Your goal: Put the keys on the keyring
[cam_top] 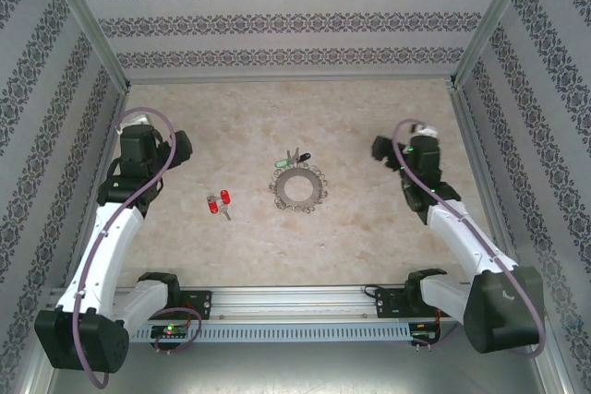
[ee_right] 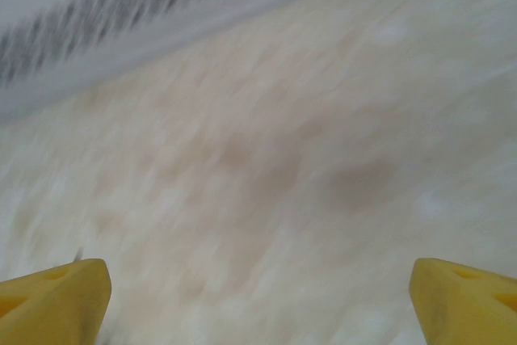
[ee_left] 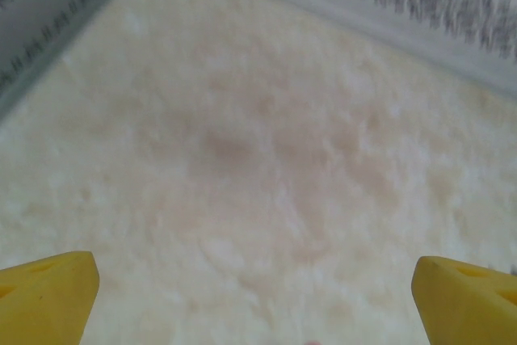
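Note:
Two small red-headed keys (cam_top: 219, 204) lie on the beige marbled table, left of centre. The silvery scalloped keyring (cam_top: 298, 188) lies flat at the middle, with a small green-headed key and a black-headed one touching its far rim. My left gripper (cam_top: 182, 147) hovers up and left of the red keys; its yellow fingertips (ee_left: 48, 296) stand wide apart over bare table, so it is open. My right gripper (cam_top: 380, 150) hangs to the right of the ring, open too, its yellow fingertips (ee_right: 56, 300) spread with nothing between them. The right wrist view is blurred.
Patterned walls (cam_top: 277, 25) close in the table at the back and both sides. A metal rail (cam_top: 295, 302) with the arm bases runs along the near edge. A strip of wall base (ee_left: 363, 14) crosses the top of the left wrist view.

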Available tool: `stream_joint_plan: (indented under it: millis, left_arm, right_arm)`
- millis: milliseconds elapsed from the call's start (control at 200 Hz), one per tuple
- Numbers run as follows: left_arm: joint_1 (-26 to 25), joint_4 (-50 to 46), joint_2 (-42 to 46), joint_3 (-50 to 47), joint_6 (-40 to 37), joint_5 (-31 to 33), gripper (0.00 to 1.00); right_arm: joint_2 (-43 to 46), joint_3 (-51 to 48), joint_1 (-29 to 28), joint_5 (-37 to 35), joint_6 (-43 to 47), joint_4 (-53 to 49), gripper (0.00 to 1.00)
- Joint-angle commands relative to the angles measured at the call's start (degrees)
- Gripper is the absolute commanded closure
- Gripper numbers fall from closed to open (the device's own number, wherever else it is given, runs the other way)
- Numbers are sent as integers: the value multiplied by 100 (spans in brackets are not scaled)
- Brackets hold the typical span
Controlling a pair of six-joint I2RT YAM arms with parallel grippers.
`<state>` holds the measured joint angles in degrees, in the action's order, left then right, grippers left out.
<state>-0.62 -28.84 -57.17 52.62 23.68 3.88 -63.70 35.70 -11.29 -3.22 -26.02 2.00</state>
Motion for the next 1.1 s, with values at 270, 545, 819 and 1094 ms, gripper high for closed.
stream_joint_plan:
  millis: [270,545,819,1094]
  left_arm:
    - [-137,-1296,-16,-521,112,-2333,1]
    - [-158,-1830,652,-713,334,-1707,0]
    - [-157,-1843,781,-1173,856,-2347,0]
    - [-157,-1449,698,-938,523,-2207,1]
  right_arm:
    - [-821,507,-2554,371,578,-1751,17]
    - [-2061,1613,-2549,372,-153,-2950,31]
    - [-2750,2200,-2312,1000,877,-3457,52]
    - [-2963,2063,-2363,1562,1069,-3264,58]
